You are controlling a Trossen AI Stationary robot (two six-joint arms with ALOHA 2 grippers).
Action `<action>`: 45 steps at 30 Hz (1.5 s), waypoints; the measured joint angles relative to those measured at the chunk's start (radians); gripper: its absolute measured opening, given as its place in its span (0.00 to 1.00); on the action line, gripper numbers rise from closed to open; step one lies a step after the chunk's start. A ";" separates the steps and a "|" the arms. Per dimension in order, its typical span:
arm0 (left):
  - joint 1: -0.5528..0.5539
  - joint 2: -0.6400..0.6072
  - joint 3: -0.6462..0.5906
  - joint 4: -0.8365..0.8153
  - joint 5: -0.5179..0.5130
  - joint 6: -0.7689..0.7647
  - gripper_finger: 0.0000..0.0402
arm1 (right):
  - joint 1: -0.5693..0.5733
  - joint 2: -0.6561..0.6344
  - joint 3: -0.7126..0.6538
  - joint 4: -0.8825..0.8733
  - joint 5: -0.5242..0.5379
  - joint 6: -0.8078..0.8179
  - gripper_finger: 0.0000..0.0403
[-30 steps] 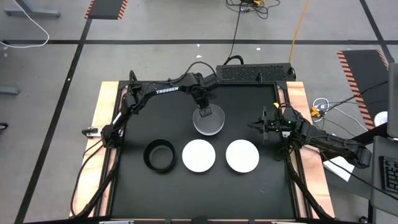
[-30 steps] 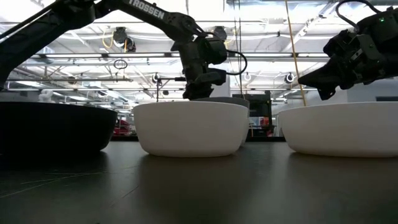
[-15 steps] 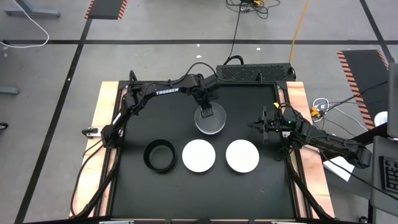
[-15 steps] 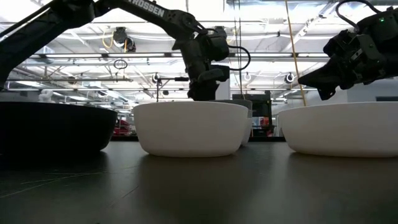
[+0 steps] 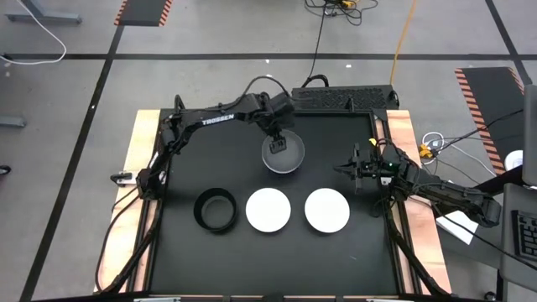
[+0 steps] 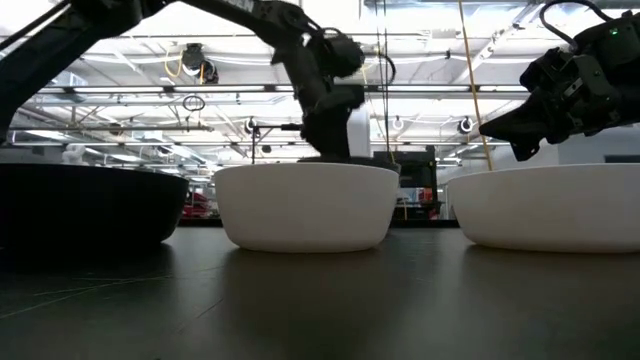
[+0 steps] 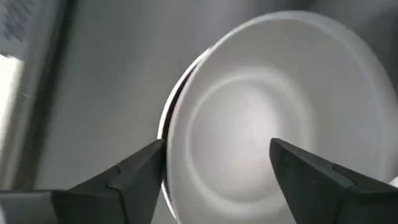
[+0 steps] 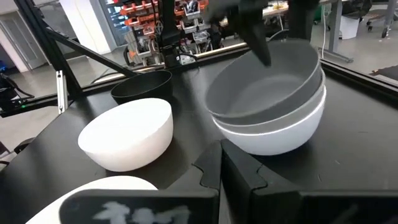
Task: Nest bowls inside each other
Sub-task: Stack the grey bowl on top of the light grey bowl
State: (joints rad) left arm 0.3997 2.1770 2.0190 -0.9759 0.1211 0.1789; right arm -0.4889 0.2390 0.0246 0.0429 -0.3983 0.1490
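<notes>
Looking down on the black worktop [image 5: 336, 252], we have our left claw [image 5: 278, 144] poised over a partial stack at the back: a round grey bowl with a pale inside [image 8: 264, 87] sitting in a round plain white bowl [image 8: 280, 134]. Our left wrist view shows the two dark fingers [image 7: 134, 171] spread apart with the pale inside between them, gripping nothing that we can see. Nearer the front, in a row, lie a round black bowl [image 5: 215, 210], a second plain white bowl [image 5: 268, 210] and a third plain white bowl [image 5: 327, 210], all apart from one another. Our right claw [image 5: 342, 170] waits at the right side of the worktop, well clear of the stack, its fingers together.

We judge the step in hand to be settling the grey bowl squarely into the white one. To do it well we should check that its rim sits level all round, since from the right wrist view it looks slightly tipped. We should lift straight up so a finger does not catch the rim and drag the stack. Next we would fetch one of the front bowls.
</notes>
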 joint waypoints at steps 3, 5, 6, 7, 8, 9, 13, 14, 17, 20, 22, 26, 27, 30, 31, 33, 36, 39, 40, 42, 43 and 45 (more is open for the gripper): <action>0.003 -0.035 0.001 0.015 0.030 -0.004 0.77 | 0.000 0.000 0.000 0.000 0.000 0.000 0.00; 0.006 -0.048 0.001 0.030 0.068 -0.008 0.79 | 0.000 0.000 0.000 0.000 0.000 0.000 0.00; 0.009 -0.050 0.002 0.034 0.083 -0.014 0.79 | 0.000 0.000 0.000 0.000 0.000 0.000 0.00; 0.013 -0.050 0.002 0.033 0.090 -0.019 0.79 | 0.000 0.000 0.000 0.000 0.000 0.003 0.00; 0.018 -0.049 0.002 0.028 0.090 -0.024 0.79 | 0.000 0.000 0.000 0.000 0.000 0.006 0.00; 0.025 -0.048 -0.003 0.028 0.090 -0.025 0.78 | 0.000 0.000 0.000 0.000 0.000 0.009 0.00; 0.045 -0.042 -0.035 0.042 0.085 -0.025 0.74 | 0.000 0.000 0.000 0.000 0.000 0.015 0.00; 0.049 -0.042 -0.041 0.050 0.077 -0.025 0.73 | 0.000 0.000 0.000 0.000 0.000 0.015 0.00; 0.061 -0.042 -0.054 0.075 0.060 -0.026 0.70 | 0.000 0.000 0.000 0.000 0.000 0.015 0.00; 0.076 -0.042 -0.056 0.073 0.053 -0.035 0.65 | 0.000 0.000 0.000 0.000 0.000 0.012 0.00; 0.082 -0.039 -0.056 0.074 0.046 -0.038 0.60 | 0.000 0.000 0.000 0.000 0.000 0.007 0.00; 0.083 -0.032 -0.079 0.097 0.045 -0.038 0.42 | 0.000 0.000 0.000 0.000 0.000 0.004 0.00; 0.083 -0.033 -0.094 0.117 0.045 -0.038 0.37 | 0.000 0.000 0.000 0.000 0.000 0.004 0.00; 0.086 -0.033 -0.118 0.121 0.058 -0.030 0.17 | 0.000 0.000 0.000 0.000 0.000 0.004 0.00; 0.085 -0.033 -0.129 0.131 0.056 -0.029 0.11 | 0.000 0.000 0.000 0.000 0.000 0.004 0.00; 0.085 -0.033 -0.151 0.156 0.053 -0.022 0.03 | 0.000 0.001 0.000 0.000 0.000 0.004 0.00; 0.085 -0.033 -0.166 0.148 0.060 0.003 0.03 | 0.000 0.002 0.000 0.000 0.000 0.004 0.00; 0.085 -0.033 -0.175 0.135 0.061 0.018 0.01 | 0.000 0.002 0.000 0.000 0.000 0.004 0.00; 0.083 -0.033 -0.177 0.133 0.058 0.017 0.02 | 0.000 0.002 0.000 0.000 0.000 0.004 0.00; 0.078 -0.033 -0.177 0.134 0.054 0.012 0.01 | 0.000 0.002 0.000 0.000 0.000 0.003 0.00; 0.074 -0.033 -0.177 0.134 0.054 0.015 0.01 | 0.000 0.002 0.000 0.000 0.000 0.003 0.00; 0.063 -0.033 -0.177 0.130 0.051 0.022 0.01 | 0.000 0.002 0.000 0.000 0.000 0.003 0.00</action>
State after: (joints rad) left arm 0.4623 2.1437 1.8420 -0.8461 0.1717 0.2009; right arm -0.4889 0.2413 0.0244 0.0427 -0.3981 0.1524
